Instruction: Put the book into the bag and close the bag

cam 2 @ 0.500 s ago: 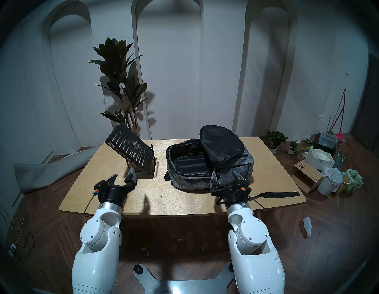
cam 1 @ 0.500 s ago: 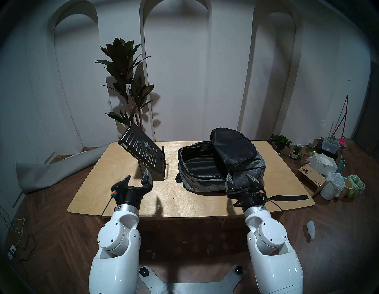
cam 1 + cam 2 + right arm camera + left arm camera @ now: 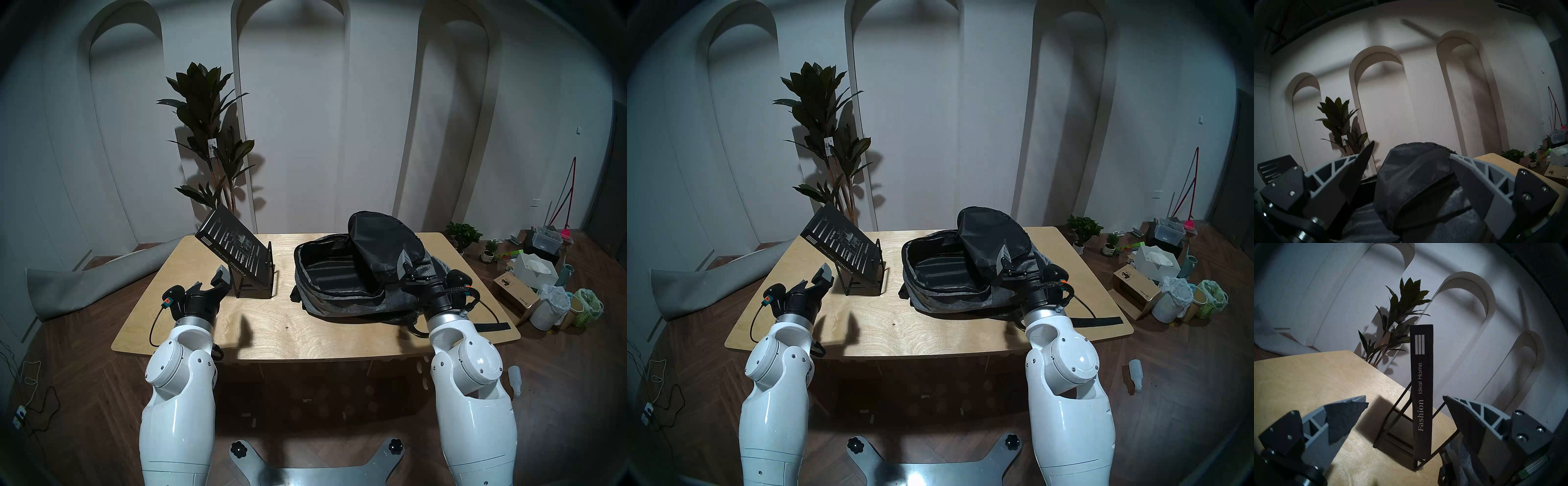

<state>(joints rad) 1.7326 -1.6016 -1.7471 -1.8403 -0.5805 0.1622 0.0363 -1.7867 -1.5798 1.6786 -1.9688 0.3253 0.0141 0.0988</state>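
Light wooden table [image 3: 258, 325] carries black wire-frame stand [image 3: 263, 288] on left side, open grey backpack [image 3: 342, 298] on right, apart; black strap [image 3: 492, 326] lies flat by right edge.

The bag's [image 3: 342, 295] near right corner sits behind the right gripper [image 3: 422, 268] — one finger barely shows past the wrist. The book's [image 3: 234, 247] bottom edge is hidden by the black stand [image 3: 261, 288]. Spine lettering is clear to read, but the floor clutter [image 3: 543, 288] is indistinct.
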